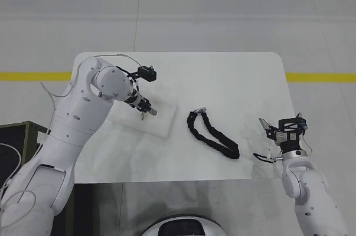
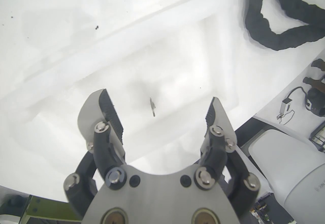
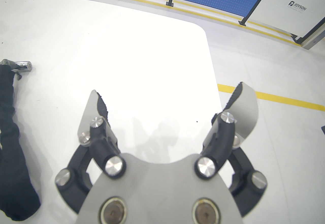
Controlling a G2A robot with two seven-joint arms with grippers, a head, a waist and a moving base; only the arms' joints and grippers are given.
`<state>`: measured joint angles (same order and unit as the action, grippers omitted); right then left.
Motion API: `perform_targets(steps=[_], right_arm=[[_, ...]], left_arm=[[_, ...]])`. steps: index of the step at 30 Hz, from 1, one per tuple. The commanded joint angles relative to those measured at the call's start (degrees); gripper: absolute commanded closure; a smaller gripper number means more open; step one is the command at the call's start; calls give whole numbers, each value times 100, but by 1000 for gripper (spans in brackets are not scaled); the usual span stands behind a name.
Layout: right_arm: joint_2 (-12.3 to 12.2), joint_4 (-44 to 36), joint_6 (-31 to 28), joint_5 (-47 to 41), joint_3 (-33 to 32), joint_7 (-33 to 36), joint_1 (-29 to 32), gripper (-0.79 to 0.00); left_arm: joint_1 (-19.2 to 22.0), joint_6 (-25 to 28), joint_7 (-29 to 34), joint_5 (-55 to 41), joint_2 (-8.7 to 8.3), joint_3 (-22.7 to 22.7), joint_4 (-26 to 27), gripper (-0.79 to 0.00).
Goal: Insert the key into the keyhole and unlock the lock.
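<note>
We judge that the step in hand is the picking up of the key (image 2: 152, 107). The key is small and thin. It stands on its edge in a shallow hollow of the white foam tray (image 2: 193, 39), which lies on the left part of the bench (image 1: 237, 76). The left gripper (image 2: 158, 98) hangs well above this hollow with its fingers (image 2: 110, 108) spread wide. The key is still below them and touches neither.

The pads seem to face the flat sides of the key, so we think no turn of the wrist is needed. We would first centre the gripper, because the key is a little nearer to one finger, and that finger could push it over before the other arrives. Then we would go straight down and close slowly. The foam is probably soft, so the tips should not press into it. We cannot tell which end of the key points up; the grip should leave the blade free for the keyhole.

The lock (image 1: 213, 135), a chain in a black sleeve, lies in the middle of the bench, well apart from the tray. Its metal end (image 3: 24, 66) lies on the bench. The right gripper (image 3: 169, 90) is near the right edge of the bench, fingers wide and holding nothing. In our opinion it could steady the metal end later.
</note>
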<state>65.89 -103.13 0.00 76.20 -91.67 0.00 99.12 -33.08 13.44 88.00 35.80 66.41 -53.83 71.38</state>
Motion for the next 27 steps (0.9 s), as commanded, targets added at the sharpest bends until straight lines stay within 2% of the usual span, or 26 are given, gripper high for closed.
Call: perform_targets(steps=[1, 3, 6, 11, 13, 14, 23, 27], right_arm=[[0, 0, 0, 0, 0, 0, 0, -785], [0, 0, 0, 0, 0, 0, 0, -785], [0, 0, 0, 0, 0, 0, 0, -785], [0, 0, 0, 0, 0, 0, 0, -785], [0, 0, 0, 0, 0, 0, 0, -785], [0, 0, 0, 0, 0, 0, 0, -785], [0, 0, 0, 0, 0, 0, 0, -785], [0, 0, 0, 0, 0, 0, 0, -785]], left_arm=[[31, -5, 0, -31, -15, 105, -16, -280], [54, -32, 0, -62, -37, 166, -67, -206], [71, -33, 0, -82, -64, 251, -102, -194], [78, -91, 0, -72, -90, 378, -167, -77], [92, -126, 0, -52, -95, 429, -199, -52], [99, -137, 0, -40, -97, 454, -208, 0], [147, -159, 0, 68, -164, 623, -60, 0], [145, -364, 0, 194, -261, 507, 307, 0]])
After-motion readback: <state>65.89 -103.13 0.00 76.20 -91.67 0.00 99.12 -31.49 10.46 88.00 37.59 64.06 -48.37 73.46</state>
